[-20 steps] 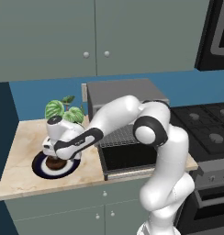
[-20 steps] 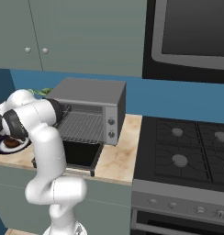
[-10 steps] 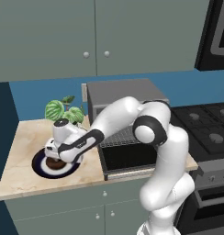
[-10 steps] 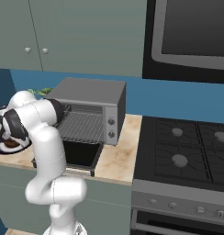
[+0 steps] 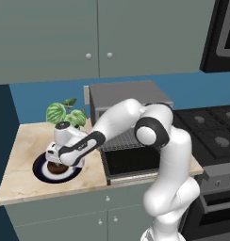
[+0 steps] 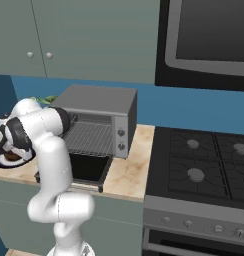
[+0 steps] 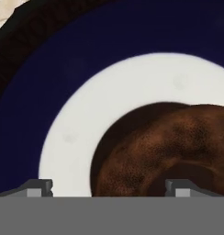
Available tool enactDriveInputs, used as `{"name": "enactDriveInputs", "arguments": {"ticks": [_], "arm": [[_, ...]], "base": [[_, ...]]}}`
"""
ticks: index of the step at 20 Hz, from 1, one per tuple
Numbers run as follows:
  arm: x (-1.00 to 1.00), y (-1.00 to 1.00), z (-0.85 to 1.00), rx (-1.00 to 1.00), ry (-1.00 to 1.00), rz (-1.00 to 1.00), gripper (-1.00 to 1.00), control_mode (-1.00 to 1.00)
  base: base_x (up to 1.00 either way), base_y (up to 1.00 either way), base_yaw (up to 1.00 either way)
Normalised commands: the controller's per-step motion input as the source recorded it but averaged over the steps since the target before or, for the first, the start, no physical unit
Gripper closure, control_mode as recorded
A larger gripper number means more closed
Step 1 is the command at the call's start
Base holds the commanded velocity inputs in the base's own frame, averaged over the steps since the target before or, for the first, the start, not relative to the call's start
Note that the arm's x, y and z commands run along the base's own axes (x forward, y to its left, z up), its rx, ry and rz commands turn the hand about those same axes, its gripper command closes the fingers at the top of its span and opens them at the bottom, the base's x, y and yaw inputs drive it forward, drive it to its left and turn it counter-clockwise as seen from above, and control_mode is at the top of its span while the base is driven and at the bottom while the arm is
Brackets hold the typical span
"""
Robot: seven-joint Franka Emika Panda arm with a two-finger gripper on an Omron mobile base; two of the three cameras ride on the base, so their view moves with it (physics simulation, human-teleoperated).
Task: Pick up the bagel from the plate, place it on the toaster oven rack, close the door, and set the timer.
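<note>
Fingers (image 7: 108, 187) of mine stand spread wide, released, low over the bagel (image 7: 166, 147), 1 tip outside its edge, the other over its hole. Bagel: a rough, speckled chocolate-brown ring lying flat on the plate's (image 7: 77, 124) centre, hole facing up, no long axis. Plate is round and glossy: white ring, navy rim. It rests on the pale marble desk (image 5: 22, 174), left of the grey metal toaster oven (image 5: 124, 101), whose door (image 5: 131, 162) hangs open under the wire rack (image 6: 89, 137).

Bagel (image 7: 164, 142) on plate (image 7: 86, 64), close under wide-spread hand (image 7: 109, 188)
</note>
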Motion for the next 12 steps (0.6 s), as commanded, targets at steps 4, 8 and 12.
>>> {"name": "enactDriveInputs", "arguments": {"ticks": [4, 8, 12], "arm": [[0.01, 0.06, -0.06, 0.0, 0.06, 0.0, 1.0, -1.0], [-0.15, 0.0, 0.09, 0.0, 0.0, -0.04, 1.0, -1.0], [-0.34, -0.05, 0.4, 0.0, -0.06, -0.1, 1.0, -1.0]], "base": [[0.0, 0.0, 0.0], [0.0, 0.0, 0.0], [0.0, 0.0, 0.0]]}}
